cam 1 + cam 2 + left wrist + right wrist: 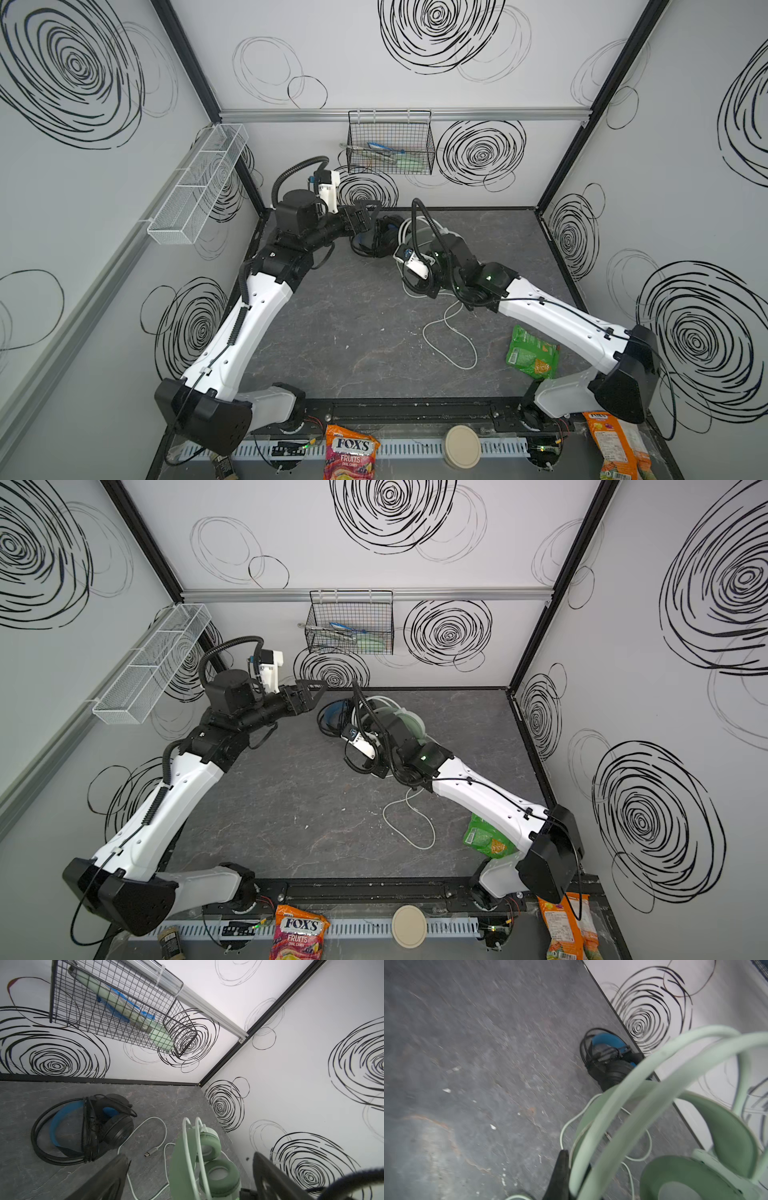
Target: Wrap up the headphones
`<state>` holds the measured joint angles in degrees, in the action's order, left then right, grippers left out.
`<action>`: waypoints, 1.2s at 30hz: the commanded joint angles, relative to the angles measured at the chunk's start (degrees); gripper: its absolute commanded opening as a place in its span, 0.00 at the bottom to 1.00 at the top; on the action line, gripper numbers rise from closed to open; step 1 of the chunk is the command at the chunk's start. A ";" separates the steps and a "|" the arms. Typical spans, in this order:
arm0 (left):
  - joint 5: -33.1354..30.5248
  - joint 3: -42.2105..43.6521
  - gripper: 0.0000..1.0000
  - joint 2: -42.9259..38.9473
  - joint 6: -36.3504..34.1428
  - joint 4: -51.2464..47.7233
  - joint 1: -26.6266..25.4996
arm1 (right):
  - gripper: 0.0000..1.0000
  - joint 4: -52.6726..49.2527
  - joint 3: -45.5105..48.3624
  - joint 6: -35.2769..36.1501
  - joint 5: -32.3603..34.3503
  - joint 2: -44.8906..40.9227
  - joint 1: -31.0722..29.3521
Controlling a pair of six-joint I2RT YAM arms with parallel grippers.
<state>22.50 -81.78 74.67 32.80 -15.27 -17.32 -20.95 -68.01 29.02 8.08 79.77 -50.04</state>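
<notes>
Left pincer [318,691]: It was spread wide and held nothing. It hung high over the counter, well above the black headset [117,1128].
Right pincer [566,1163]: It was clenched, grasping the mint-green headset [218,1174] by its thin headband. Only one black finger showed in the right wrist view.
Black headset: It lay flat on the counter [353,324], close to the back wall. It had a blue headband, and its black cable was wound around its middle.
Mint-green headset: It stood up, ear pads low and headband high. It was just to the right of the black headset in both top views.
Pale cable [151,1118]: It lay in loose loops on the counter. Its USB plug [148,1154] lay between the two headsets.
Green snack bag [532,353]: It lay near the front right, well apart from the headsets.
Black wire basket [390,143]: It hung on the back wall above the headsets.
</notes>
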 commanded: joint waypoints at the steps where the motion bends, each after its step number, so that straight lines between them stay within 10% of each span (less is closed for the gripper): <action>1: -0.03 -3.83 0.96 3.83 -0.70 -11.66 -2.82 | 0.00 12.82 4.58 15.15 16.56 -5.24 -3.36; 19: -7.03 -7.96 0.96 14.47 -12.64 -21.55 -12.33 | 0.00 19.68 12.70 26.81 21.98 -4.80 -9.28; 26: -20.77 2.75 1.00 12.03 -13.01 -6.35 -14.84 | 0.00 20.44 10.95 27.47 23.23 -3.49 -11.56; 36: -25.13 7.51 0.39 8.90 -11.01 2.30 -15.39 | 0.00 20.79 10.09 27.03 26.35 -2.69 -13.33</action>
<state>1.37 -74.63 85.49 21.69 -19.86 -33.50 -5.34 -55.13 54.13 32.14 78.39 -62.02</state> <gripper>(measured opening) 0.431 0.078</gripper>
